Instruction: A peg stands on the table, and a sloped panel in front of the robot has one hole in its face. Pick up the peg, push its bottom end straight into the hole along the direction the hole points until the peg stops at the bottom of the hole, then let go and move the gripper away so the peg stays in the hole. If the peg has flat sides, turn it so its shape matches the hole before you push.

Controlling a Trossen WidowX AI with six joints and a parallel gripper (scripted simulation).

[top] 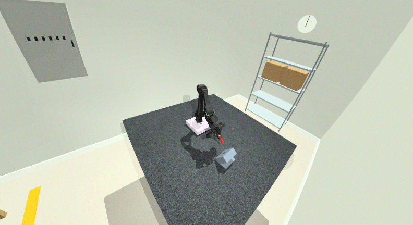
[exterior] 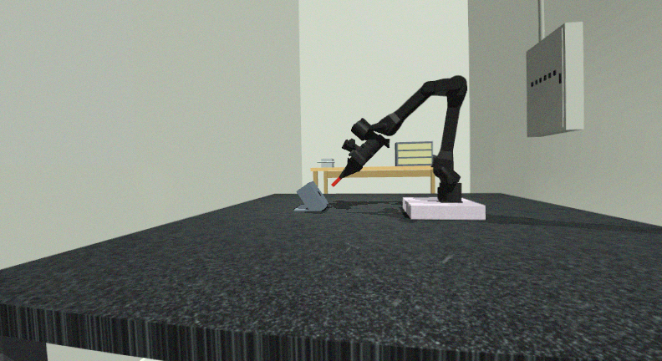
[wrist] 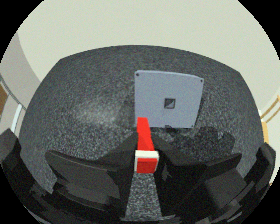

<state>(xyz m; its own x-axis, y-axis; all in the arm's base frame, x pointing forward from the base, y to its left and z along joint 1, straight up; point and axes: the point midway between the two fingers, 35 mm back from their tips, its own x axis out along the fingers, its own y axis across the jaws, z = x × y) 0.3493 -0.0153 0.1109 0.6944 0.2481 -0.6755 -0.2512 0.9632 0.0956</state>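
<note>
The red peg [top: 221,139] [exterior: 336,181] [wrist: 144,134] has flat sides and a white band near its top end. My gripper [top: 219,135] [exterior: 341,177] [wrist: 143,137] is shut on it and holds it above the table, tilted, its bottom end pointing down and toward the panel. The blue-grey sloped panel [top: 230,153] [exterior: 310,196] [wrist: 153,95] stands on the table in front of the peg, not touching it. Its square hole [wrist: 169,103] shows in the wrist view, right of the peg's bottom end. The peg's bottom end overlaps the panel's lower left edge in that view.
The dark table [top: 187,191] [exterior: 352,275] carries the arm's pale pink base block [top: 198,132] [exterior: 446,212], behind the gripper. The arm's shadow falls on the table near the panel. A shelf rack [top: 272,100] stands beyond the table.
</note>
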